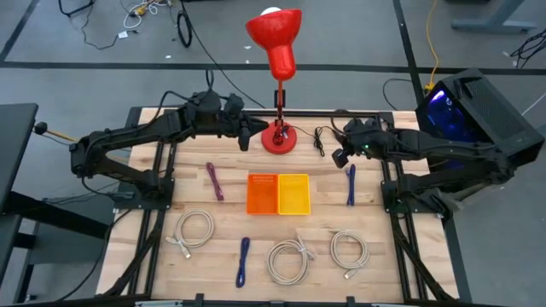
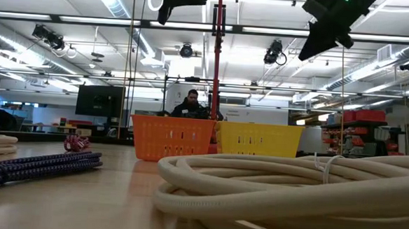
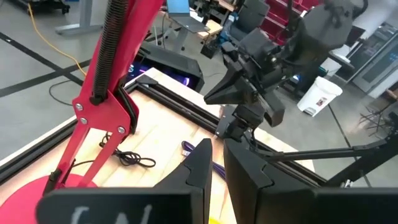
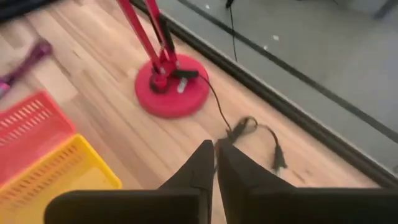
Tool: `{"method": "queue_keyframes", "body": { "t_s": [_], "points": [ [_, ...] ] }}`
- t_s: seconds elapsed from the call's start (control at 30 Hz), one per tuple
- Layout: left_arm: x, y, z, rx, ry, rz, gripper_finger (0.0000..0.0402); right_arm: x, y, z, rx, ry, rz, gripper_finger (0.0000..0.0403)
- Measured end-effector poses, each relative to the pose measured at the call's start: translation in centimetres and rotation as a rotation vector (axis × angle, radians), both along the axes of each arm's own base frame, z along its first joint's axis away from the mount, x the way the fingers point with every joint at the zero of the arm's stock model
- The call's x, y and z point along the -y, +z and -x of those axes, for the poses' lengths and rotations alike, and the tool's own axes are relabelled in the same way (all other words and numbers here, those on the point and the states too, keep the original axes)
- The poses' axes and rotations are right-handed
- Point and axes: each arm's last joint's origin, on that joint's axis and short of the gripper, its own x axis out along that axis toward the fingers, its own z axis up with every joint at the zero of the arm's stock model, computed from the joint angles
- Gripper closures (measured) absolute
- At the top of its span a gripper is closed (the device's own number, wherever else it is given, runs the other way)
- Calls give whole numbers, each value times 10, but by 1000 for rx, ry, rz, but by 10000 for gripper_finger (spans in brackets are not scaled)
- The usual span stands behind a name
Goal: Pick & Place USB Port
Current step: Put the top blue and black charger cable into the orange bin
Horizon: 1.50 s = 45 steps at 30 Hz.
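Three coiled white cables lie flat on the near half of the table. Two blue bundled cables and a purple one lie flat too. An orange basket and a yellow basket stand side by side mid-table. My left gripper hovers slightly open by the lamp near the far edge, and my left wrist view shows its fingers slightly apart. My right gripper hangs shut above the table right of the lamp, empty in my right wrist view.
A red desk lamp stands on its round base at the far edge between both grippers, with its black cord lying beside it. A black box with blue lights sits off the table's right side. A person sits far behind the baskets.
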Motion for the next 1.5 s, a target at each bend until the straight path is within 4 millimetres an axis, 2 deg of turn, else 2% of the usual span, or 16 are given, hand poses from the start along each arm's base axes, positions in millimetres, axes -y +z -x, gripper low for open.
{"method": "queue_keyframes", "body": {
  "t_s": [0.27, 0.6, 0.73, 0.83, 0.97, 1.07, 1.33, 1.5],
  "points": [
    [0, 0, 0, -1, 0, 0, 353, 6, -29, 12, -271, -149, -219, 381],
    [0, 0, 0, -3, -1, -11, 353, 6, -55, -10, -324, -196, -463, 395],
    [0, 0, 0, -3, -1, -11, 353, 4, -84, -18, -327, -169, -600, 396],
    [0, 0, 0, -3, -1, -11, 353, -1, -102, -9, -413, -260, -634, 396],
    [0, 0, 0, -4, -3, -16, 353, -9, -100, 12, -546, -345, -652, 399],
    [0, 0, 0, -8, -8, -38, 353, -12, -93, 20, -523, -350, -670, 398],
    [0, 0, 0, -10, -11, -50, 353, -14, -85, 23, -434, -330, -684, 391],
    [1, 0, 0, -3, -37, -48, 353, -15, -86, 20, -435, -311, -716, 354]
  ]
}}
